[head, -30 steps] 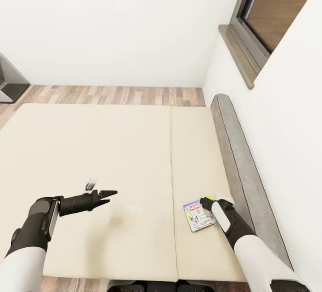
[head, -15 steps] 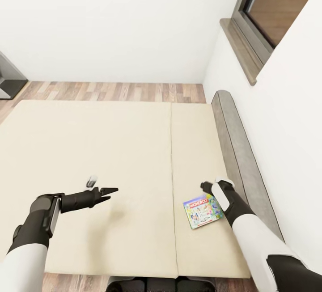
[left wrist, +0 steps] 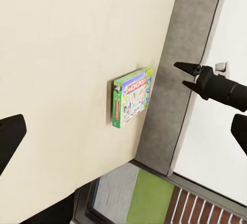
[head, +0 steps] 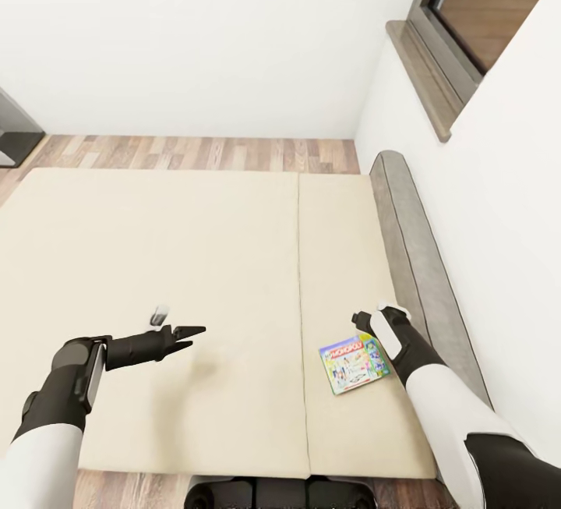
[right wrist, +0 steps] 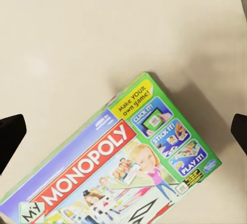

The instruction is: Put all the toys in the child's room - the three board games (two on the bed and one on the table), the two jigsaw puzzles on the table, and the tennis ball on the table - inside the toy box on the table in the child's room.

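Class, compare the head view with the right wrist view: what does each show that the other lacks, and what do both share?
Head view alone: the left end effector, the right end effector, the wood floor, the window. Right wrist view alone: the box's small print, such as "Make your own game!". Both: the Monopoly board game lying flat on the cream bed.

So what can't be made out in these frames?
- Right gripper: head view, fingertips hidden behind its own wrist, so jaw state is unclear.
- Monopoly box: right wrist view, lower part cut off by the edge.
- Bed: head view, left side cropped.
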